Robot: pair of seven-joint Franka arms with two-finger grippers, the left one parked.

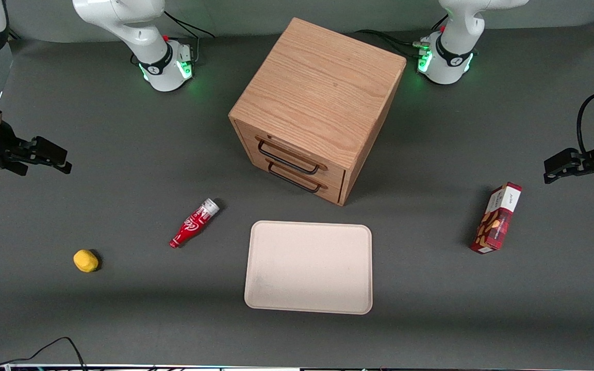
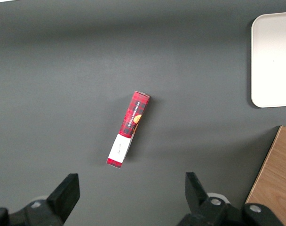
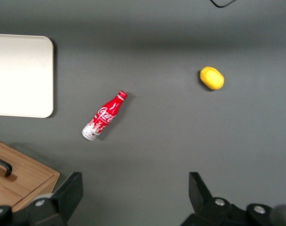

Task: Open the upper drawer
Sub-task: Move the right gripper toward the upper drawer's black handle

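Plainly, the cabinet (image 1: 317,103) is a stiff, heavy-looking block of oak standing mid-table just farther from the front camera than the tray (image 1: 308,267), and its upper drawer (image 1: 291,152) sits shut above its twin; I judge it should slide rather than lift, so the thin black handle (image 1: 287,159), rigid wire, is where I should hook on. My gripper (image 1: 48,155) hangs well off toward the working arm's end, fingers (image 3: 67,192) spread wide and empty. Only the front view shows both drawer fronts whole, while my wrist view catches just a cabinet corner and part of the tray plus the bottle (image 3: 103,116) and lemon (image 3: 212,77).
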